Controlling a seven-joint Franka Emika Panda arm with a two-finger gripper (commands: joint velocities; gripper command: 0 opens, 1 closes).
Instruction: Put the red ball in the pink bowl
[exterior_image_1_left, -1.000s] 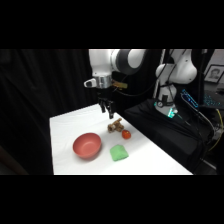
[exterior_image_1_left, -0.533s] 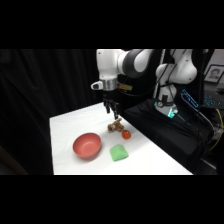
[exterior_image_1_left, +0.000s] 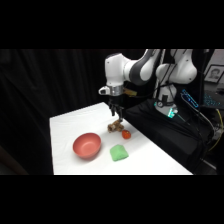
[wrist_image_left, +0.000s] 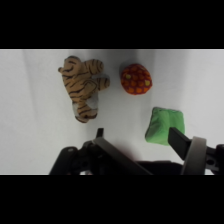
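Small round red-orange ball (wrist_image_left: 135, 79), skin dotted with paler yellowish spots in the wrist view; rests on the white surface (exterior_image_1_left: 75, 125), untouched, nothing gripping it. In the side view the ball (exterior_image_1_left: 126, 134) sits toward the surface's right edge, well apart from the bowl. Round shallow salmon-pink bowl of plain smooth material (exterior_image_1_left: 87, 145), upright, open side up, interior empty; it lies on the surface nearer the camera and to the left of the ball. Bowl far larger than the ball. Bowl falls outside the wrist view. Both sit flat, neither tilted nor stacked on anything.
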